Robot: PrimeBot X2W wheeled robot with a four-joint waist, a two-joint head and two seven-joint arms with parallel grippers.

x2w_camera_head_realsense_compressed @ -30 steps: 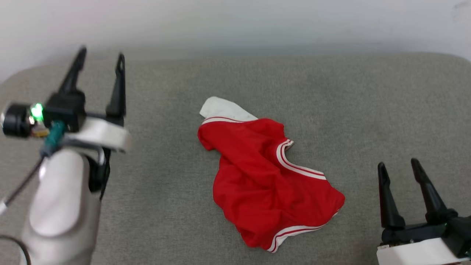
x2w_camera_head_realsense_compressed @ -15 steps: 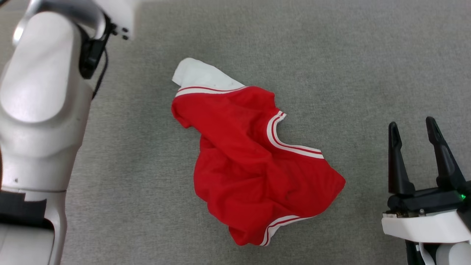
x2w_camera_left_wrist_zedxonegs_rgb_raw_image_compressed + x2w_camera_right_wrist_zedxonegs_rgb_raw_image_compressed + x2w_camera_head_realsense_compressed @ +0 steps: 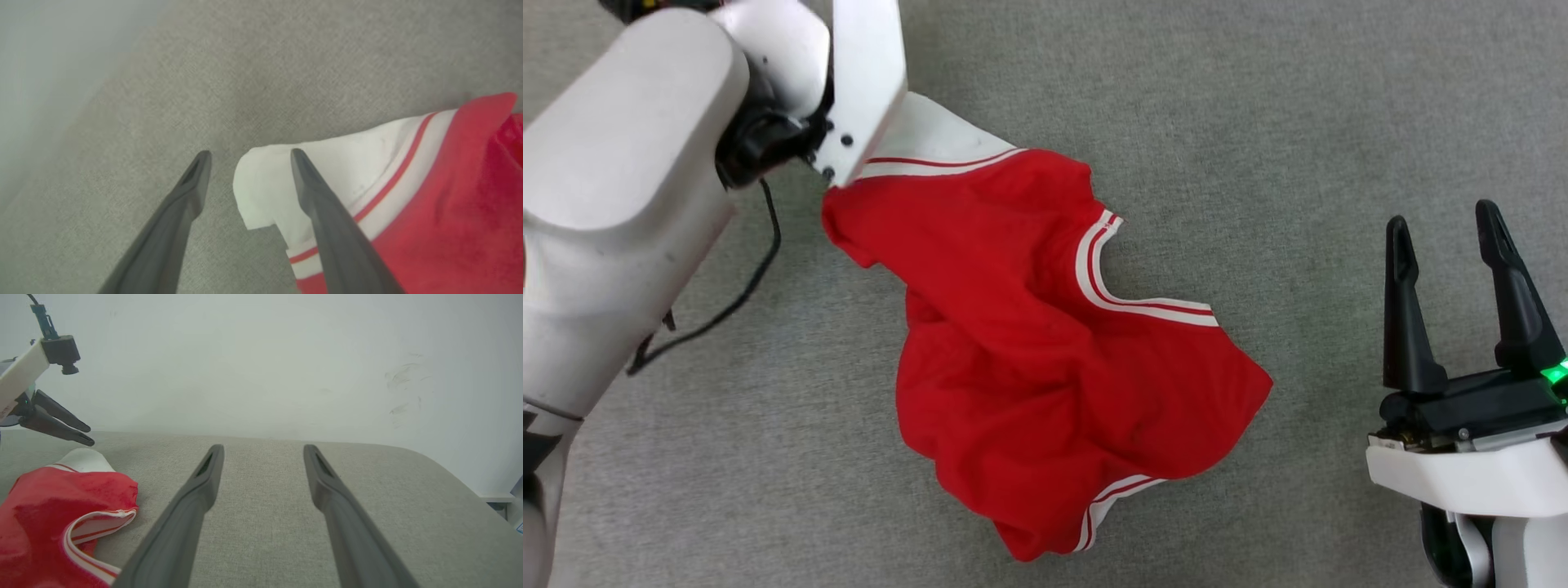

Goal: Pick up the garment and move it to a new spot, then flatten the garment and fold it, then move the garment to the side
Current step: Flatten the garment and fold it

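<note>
The garment [image 3: 1029, 343] is a crumpled red shirt with a white sleeve and striped trim, lying in the middle of the grey surface. My left arm's wrist [image 3: 849, 90] reaches over its white sleeve at the upper left. In the left wrist view my left gripper [image 3: 250, 153] hangs open just above the sleeve's [image 3: 269, 183] corner, one finger over the white cloth and one over bare surface, holding nothing. The right wrist view shows the left gripper [image 3: 89, 435] above the garment [image 3: 53, 506]. My right gripper [image 3: 1443, 214] stands open and empty to the garment's right, apart from it, and appears again [image 3: 264, 447] over bare surface.
The grey fabric surface [image 3: 1339, 122] spreads around the garment on every side. A pale wall [image 3: 261, 355] rises behind it, and the surface's rounded corner [image 3: 449, 469] lies to the far right. A black cable [image 3: 743, 286] hangs from my left arm.
The head camera has tilted down, shifting the whole picture. My left arm has swung right until its gripper is over the white sleeve. The right gripper has moved a little and the garment has kept still.
</note>
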